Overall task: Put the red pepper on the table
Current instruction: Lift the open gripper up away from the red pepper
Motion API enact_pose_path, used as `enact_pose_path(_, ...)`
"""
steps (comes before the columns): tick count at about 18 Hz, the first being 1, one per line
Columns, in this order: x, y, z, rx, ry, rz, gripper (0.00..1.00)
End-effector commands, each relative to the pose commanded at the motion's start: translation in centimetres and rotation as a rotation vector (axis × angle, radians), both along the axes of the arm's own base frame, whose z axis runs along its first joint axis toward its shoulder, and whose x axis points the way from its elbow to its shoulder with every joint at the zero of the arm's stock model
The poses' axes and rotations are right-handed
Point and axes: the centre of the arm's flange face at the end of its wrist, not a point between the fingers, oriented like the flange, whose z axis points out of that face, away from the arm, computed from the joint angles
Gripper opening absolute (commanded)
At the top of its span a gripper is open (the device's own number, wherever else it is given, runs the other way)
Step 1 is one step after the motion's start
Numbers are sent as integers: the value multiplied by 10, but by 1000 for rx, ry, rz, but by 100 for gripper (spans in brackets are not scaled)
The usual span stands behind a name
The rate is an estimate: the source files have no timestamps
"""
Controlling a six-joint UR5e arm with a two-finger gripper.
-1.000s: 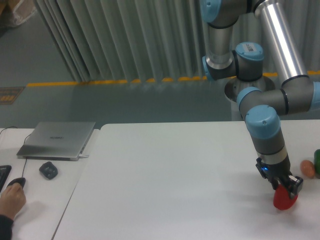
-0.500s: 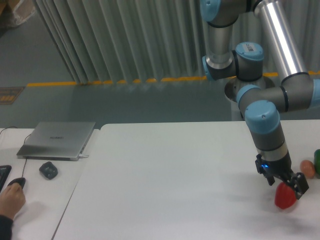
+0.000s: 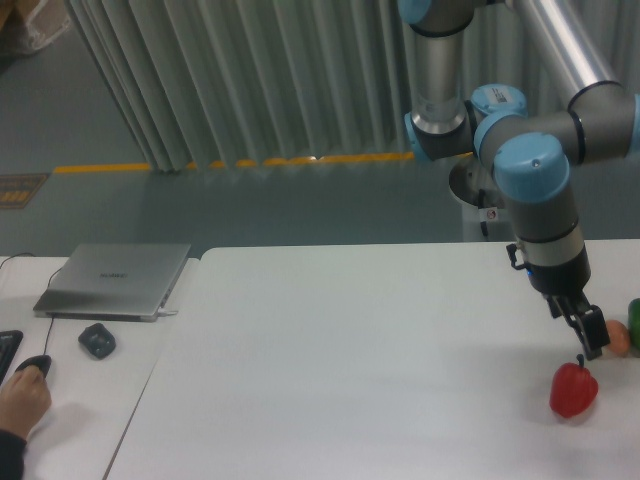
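Since a second ago the arm has lifted up and away from the red pepper (image 3: pixel 573 390), which a moment back sat between the fingers of the claw (image 3: pixel 590 338) and now stands alone on the surface (image 3: pixel 340 360), stem up, at about the four o'clock edge of the white top. From this one fixed view, the claw hangs just above and slightly toward one o'clock of the pepper, clear of it, with nothing held; its dark fingers look a little parted, though from this angle they overlap and I can't be sure how wide they stand. Beside the claw, toward three o'clock, a small orange-brown ball (image 3: pixel 618 337) lies on the white top, and a dark green item (image 3: pixel 634 322) shows at the very edge of the frame next to it, mostly cut off. Over at nine o'clock, on the narrower desk (image 3: pixel 70 400) that butts against the big white top, a closed grey laptop (image 3: pixel 115 280) lies flat, with a small dark object (image 3: pixel 97 340) just in front of it. At the lower left corner a person's hand (image 3: pixel 22 398) rests on a black mouse (image 3: pixel 35 365). Behind everything runs a pale pleated curtain (image 3: pixel 250 80) above a grey floor with a yellow line (image 3: pixel 230 163).
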Motion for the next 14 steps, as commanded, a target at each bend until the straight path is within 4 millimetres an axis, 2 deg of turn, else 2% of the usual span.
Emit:
enact_pose_path(1, 2, 0, 4, 16, -4, -8, 100)
enact_pose_path(3, 5, -3, -1, 1, -18, -7, 100)
enact_pose_path(7, 12, -20, 7, -2, -43, 7, 100)
enact_pose_path(9, 12, -22, 8, 13, -70, 13, 100)
enact_pose_path(10, 14, -24, 15, 20, -71, 13, 100)
enact_pose_path(14, 16, -24, 14, 17, -88, 15, 100)
